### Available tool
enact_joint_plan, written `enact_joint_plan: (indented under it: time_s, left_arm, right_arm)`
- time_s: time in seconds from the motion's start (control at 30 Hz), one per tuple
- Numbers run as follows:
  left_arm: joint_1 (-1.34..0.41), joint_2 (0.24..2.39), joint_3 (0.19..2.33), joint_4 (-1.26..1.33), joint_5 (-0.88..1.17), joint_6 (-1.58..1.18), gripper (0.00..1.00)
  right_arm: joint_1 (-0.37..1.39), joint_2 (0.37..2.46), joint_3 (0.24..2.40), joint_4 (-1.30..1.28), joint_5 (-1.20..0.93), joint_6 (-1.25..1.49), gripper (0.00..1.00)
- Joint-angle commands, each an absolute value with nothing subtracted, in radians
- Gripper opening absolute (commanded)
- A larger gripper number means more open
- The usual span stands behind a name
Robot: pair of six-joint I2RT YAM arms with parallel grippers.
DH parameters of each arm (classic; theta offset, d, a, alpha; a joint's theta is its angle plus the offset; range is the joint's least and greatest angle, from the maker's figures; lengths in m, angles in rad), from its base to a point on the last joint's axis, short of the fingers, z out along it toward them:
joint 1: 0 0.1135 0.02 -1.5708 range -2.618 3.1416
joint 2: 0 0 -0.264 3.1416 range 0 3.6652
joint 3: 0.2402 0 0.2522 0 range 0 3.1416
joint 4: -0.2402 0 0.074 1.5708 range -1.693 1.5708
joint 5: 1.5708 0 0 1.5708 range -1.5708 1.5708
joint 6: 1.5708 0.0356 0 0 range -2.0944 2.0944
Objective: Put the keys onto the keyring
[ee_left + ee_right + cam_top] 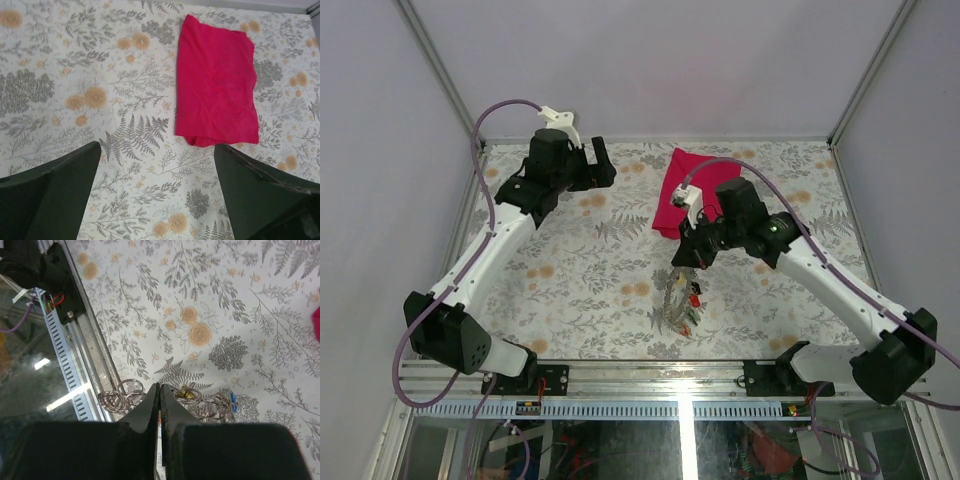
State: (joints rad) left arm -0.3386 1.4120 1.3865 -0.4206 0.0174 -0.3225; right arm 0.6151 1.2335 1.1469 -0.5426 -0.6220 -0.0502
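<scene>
Right wrist view showed the right gripper (159,386) clenched tight, with two coloured keys (233,399) tangled in the keyring (120,394) just beyond its tips. One red cloth (216,82) lay ahead of the left gripper (156,146), its jaws spread wide.

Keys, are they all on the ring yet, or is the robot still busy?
Not sure what's done: the keys hang bunched with the metal rings above the table, too tangled to tell which are threaded. In hand: the right gripper is shut on that bunch. The left gripper hangs open, empty near the red cloth. Left: threading any loose keys.
</scene>
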Motion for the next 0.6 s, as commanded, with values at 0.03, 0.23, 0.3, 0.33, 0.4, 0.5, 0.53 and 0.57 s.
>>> enact_joint_plan:
  time_s: [0.03,0.23,0.3,0.33,0.4,0.5,0.53,0.57]
  left_arm:
    - [-0.332,1.413,1.411,-0.458,-0.05,-0.392,1.0]
    - [-0.321,1.379,1.385,-0.463,-0.085,-0.401,1.0]
    - [-0.319,1.365,1.376,-0.463,-0.078,-0.365,1.0]
    - [-0.318,1.355,1.367,-0.457,-0.077,-0.35,1.0]
    - [-0.318,1.336,1.35,-0.446,-0.089,-0.326,1.0]
    - [-0.318,1.318,1.336,-0.438,-0.126,-0.31,1.0]
    - [-0.318,1.309,1.331,-0.435,-0.14,-0.307,1.0]
    - [-0.318,1.304,1.327,-0.431,-0.152,-0.306,1.0]
  right_arm:
    - [0.623,1.361,1.213,-0.481,-0.59,-0.024,0.0]
    - [0.623,1.543,1.28,-0.402,-0.566,0.02,0.0]
    - [0.623,1.595,1.304,-0.386,-0.562,0.035,0.0]
    - [0.623,1.617,1.316,-0.373,-0.56,0.046,0.0]
    - [0.624,1.654,1.327,-0.336,-0.555,0.079,0.01]
    - [0.635,1.712,1.341,-0.28,-0.538,0.123,0.06]
    - [0.642,1.728,1.347,-0.269,-0.533,0.132,0.08]
    - [0.652,1.743,1.355,-0.266,-0.526,0.137,0.1]
